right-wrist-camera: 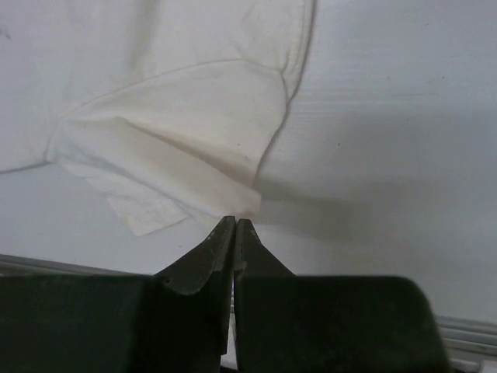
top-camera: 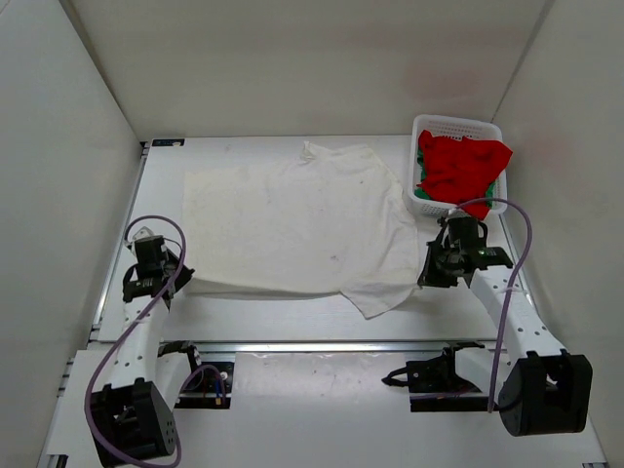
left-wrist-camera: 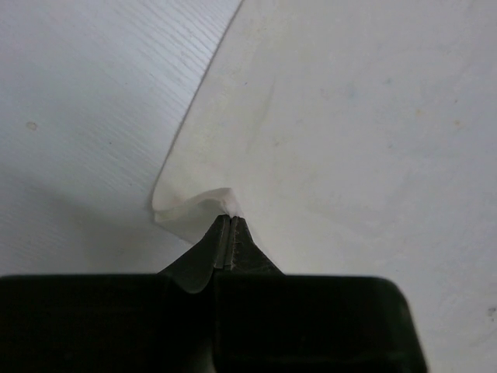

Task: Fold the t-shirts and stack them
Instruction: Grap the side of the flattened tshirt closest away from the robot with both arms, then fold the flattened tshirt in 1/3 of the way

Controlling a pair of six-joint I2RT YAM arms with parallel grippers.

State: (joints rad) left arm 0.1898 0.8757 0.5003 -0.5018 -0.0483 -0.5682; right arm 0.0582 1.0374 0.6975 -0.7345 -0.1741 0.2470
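On the white table [top-camera: 253, 317], at its middle: one off-white t-shirt [top-camera: 292, 219], laid out mostly flat and unfolded. Its body runs toward the left, its collar end lies to the right, and one sleeve juts toward the near edge at the right. The cloth shows light creases and a few small marks.

At the far right corner of the table: one white perforated basket [top-camera: 458, 125]. It holds a red t-shirt [top-camera: 458, 166], crumpled and heaped above the rim. A green t-shirt [top-camera: 422, 180] lies under it, with only slivers showing at the basket's left and right sides. Neither is folded.

At the near left corner of the off-white t-shirt: the left gripper [left-wrist-camera: 231, 221]. Its jaws are pressed together on the cloth (the left wrist view shows the corner drawn up into a small pucker at the tips). The shirt's near edge is lifted off the table and sags between the grippers.

At the right side of the off-white t-shirt, between the sleeve and the basket: the right gripper [right-wrist-camera: 235, 227]. Its jaws are nearly closed, with a narrow gap left. The tips sit at the very edge of the sleeve's folded-over corner. Whether any cloth is caught between them cannot be told from the right wrist view.

Along each arm: one purple cable [top-camera: 107, 370], looping from the base up to the wrist.
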